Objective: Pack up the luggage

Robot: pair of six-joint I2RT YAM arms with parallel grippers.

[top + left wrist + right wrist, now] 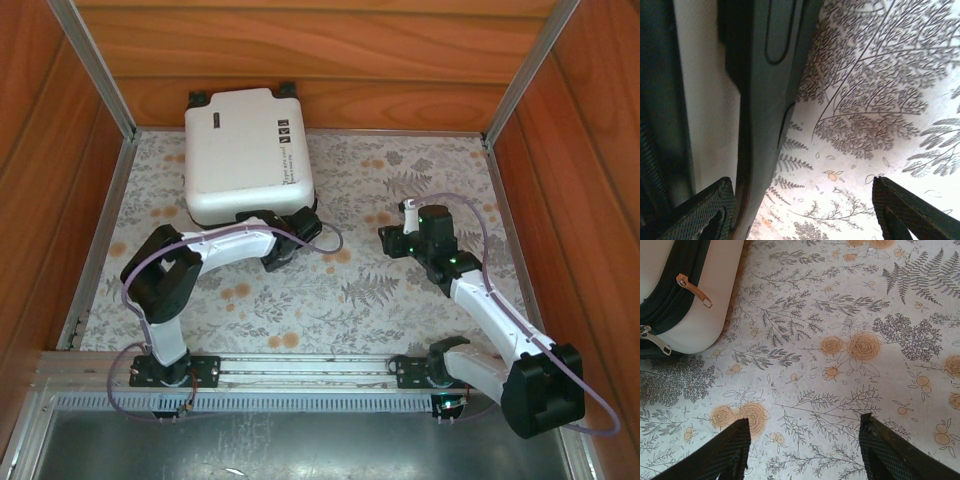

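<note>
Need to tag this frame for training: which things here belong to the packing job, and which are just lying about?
Belongs to the job:
luggage, closed
left claw, open beside it
right claw, open above the cover

Just there:
floral table cover
wooden walls

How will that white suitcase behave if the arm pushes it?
Probably stiff: the luggage has a hard-looking, glossy white shell, so a grip may slip. Lying flat on the floral table cover, it should slide rather than tip or roll; its wheels sit at the far end.
</note>
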